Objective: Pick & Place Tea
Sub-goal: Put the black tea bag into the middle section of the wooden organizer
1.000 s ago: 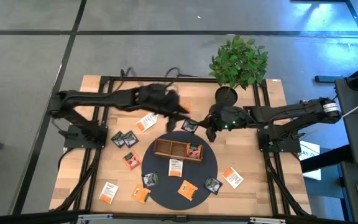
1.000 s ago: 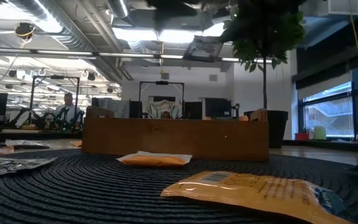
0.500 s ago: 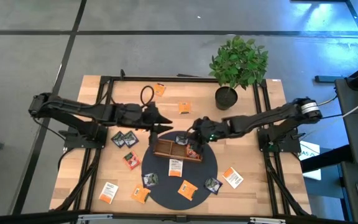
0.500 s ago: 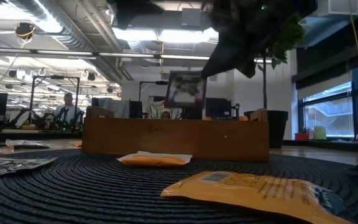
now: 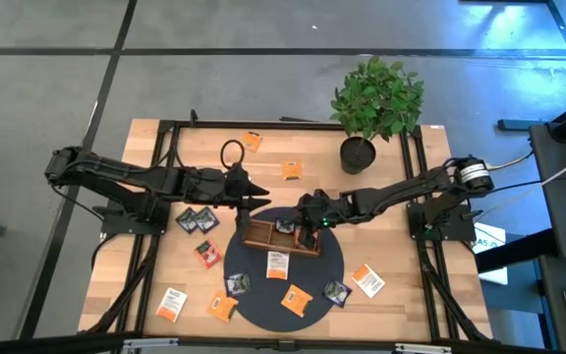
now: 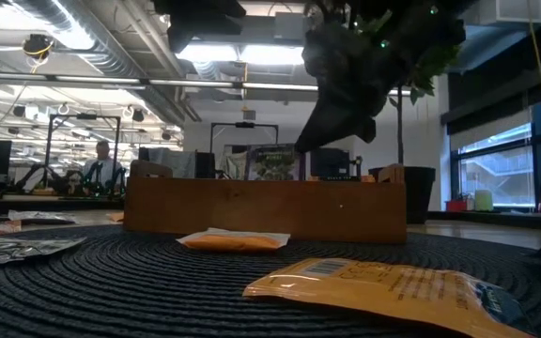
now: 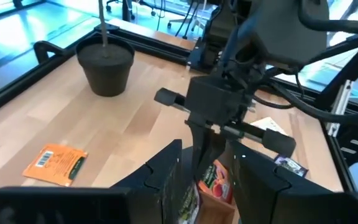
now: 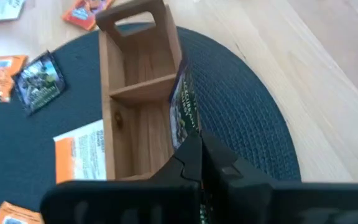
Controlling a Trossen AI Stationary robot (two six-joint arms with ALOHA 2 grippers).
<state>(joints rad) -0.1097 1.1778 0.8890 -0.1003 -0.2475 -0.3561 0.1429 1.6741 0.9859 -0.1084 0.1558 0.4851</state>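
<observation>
The tea lies as small flat sachets on the wooden table (image 5: 155, 265) and the round dark mat (image 5: 327, 264). My right gripper (image 5: 301, 222) is shut on one dark sachet (image 8: 184, 106) over the brown wooden tray (image 5: 263, 234). In the low view that sachet (image 6: 272, 161) dips behind the tray's wall (image 6: 266, 208). A red-and-white sachet (image 7: 215, 179) stands in the tray. My left gripper (image 5: 254, 190) is open, level, just left of the tray, with nothing between its fingers. My right gripper pinches the dark sachet by its upper edge (image 8: 189, 138) between its two fingers. The fingers slant down from the table's right side. The sachet hangs on edge below them, its lower part inside the tray; whether it touches the tray's floor, I cannot tell.
A potted plant (image 5: 359, 152) stands at the far right. Loose sachets: two orange (image 5: 252, 141) (image 5: 291, 170) at the far side, two dark ones (image 5: 197, 220) left, a white-and-orange one (image 5: 277, 264) and an orange one (image 5: 296, 298) on the mat, more near the front edge.
My right gripper has come down and toward the table's left with the dark sachet, from beside the plant pot to over the tray; the sachet has sunk from high above the tray to behind its wall. My left gripper has drawn back toward the table's left edge.
</observation>
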